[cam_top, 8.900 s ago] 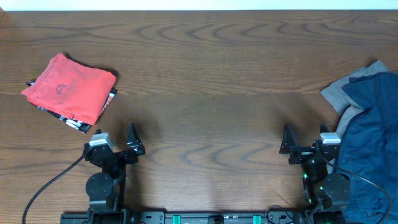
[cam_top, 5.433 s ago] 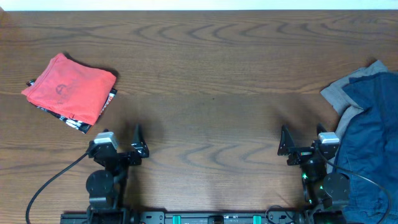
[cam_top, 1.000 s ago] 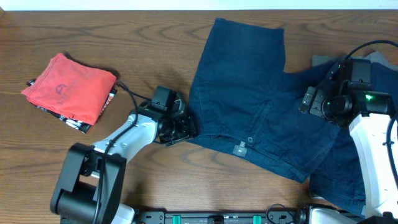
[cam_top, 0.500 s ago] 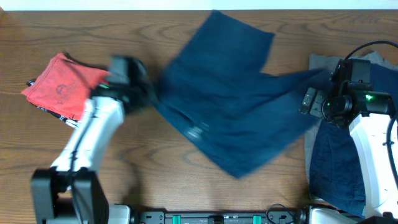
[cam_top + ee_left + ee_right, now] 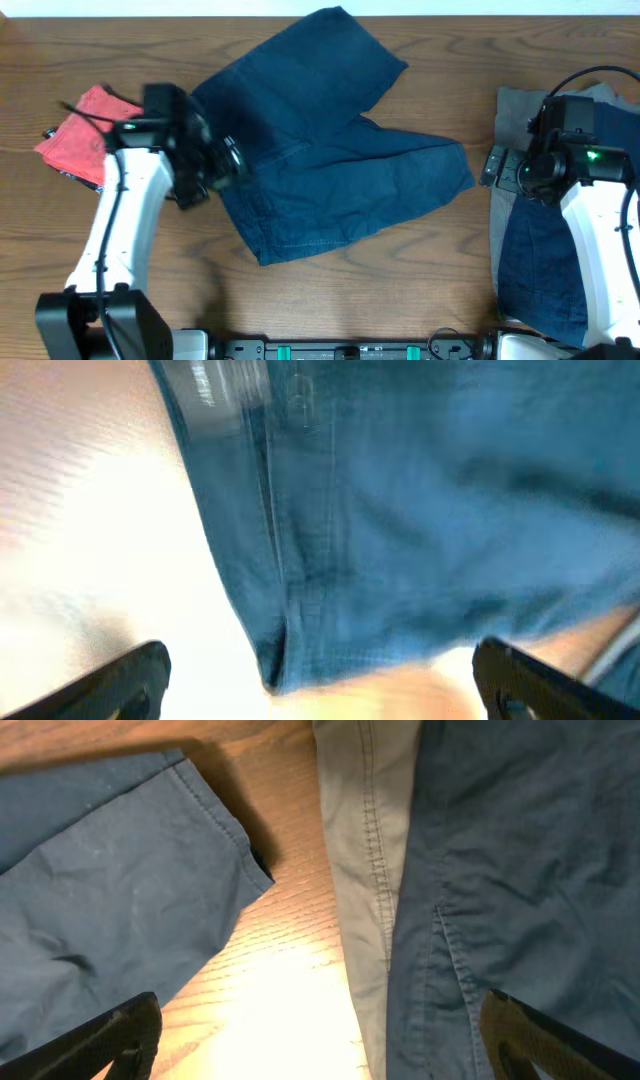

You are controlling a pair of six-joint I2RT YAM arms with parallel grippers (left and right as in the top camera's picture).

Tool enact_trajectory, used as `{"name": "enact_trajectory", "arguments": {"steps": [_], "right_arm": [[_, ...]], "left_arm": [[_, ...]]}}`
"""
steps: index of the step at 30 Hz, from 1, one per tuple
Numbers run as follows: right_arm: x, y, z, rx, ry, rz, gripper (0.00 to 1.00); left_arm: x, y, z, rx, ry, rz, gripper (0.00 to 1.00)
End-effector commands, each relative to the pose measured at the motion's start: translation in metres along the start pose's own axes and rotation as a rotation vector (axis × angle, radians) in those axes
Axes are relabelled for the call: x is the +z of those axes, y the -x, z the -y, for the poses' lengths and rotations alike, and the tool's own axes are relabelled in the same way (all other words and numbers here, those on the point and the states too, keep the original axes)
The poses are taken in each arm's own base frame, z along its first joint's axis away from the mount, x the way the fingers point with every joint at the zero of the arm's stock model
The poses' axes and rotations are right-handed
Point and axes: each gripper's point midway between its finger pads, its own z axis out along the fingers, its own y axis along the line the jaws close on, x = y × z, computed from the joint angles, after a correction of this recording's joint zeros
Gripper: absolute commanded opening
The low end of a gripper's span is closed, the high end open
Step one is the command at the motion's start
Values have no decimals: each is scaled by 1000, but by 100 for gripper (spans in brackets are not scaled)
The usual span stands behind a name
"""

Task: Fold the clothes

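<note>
**Caller:** Big picture first. What's on the bench (image 5: pixel 400 300)?

**Me:** The navy shorts (image 5: pixel 330 150) lie opened out mid-bench. One leg runs to the far edge, the other points right, and the waistband is on the near-left side. They're spread flat with no fold in them, so I'd judge the folding itself hasn't begun.

**Caller:** And the rest of the clothes?

**Me:** On the right is a loose heap, with a grey piece (image 5: pixel 515 115) showing along the left of another navy piece (image 5: pixel 540 280), both unfolded. At the far left the red piece (image 5: pixel 80 135) sits folded, so call that one done. By my reckoning that's one down, one laid out and at least two waiting.

**Caller:** Your jaws?

**Me:** My left jaws are at the shorts' waistband side. The fingertips (image 5: pixel 140 670) are spread wide, with denim beneath and nothing pinched. My right jaws are released too, over the bare gap between the shorts' right hem and the grey piece.

**Caller:** Anything you can't read?

**Me:** The left wrist view is smeared. Seams show, but I can't find a button. My left arm (image 5: pixel 125 230) covers part of the red piece. My right arm (image 5: pixel 590 200) and the frame edge cut into the heap, so I can't count the garments in it.
</note>
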Motion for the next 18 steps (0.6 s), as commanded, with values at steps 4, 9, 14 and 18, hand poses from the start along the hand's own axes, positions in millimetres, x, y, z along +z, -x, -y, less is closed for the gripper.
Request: {"name": "enact_trajectory", "arguments": {"steps": [4, 9, 14, 18], "right_arm": [[15, -3, 0, -11, 4, -54, 99], [25, -6, 0, -12, -4, -89, 99], [29, -7, 0, -12, -7, -103, 99], [30, -6, -1, -12, -2, -98, 99]], "left_arm": [[48, -81, -8, -81, 86, -253, 98], [74, -109, -22, -215, 136, -283, 98], [83, -100, -23, -374, 156, -135, 98], [89, -91, -22, -514, 156, 4, 98]]}}
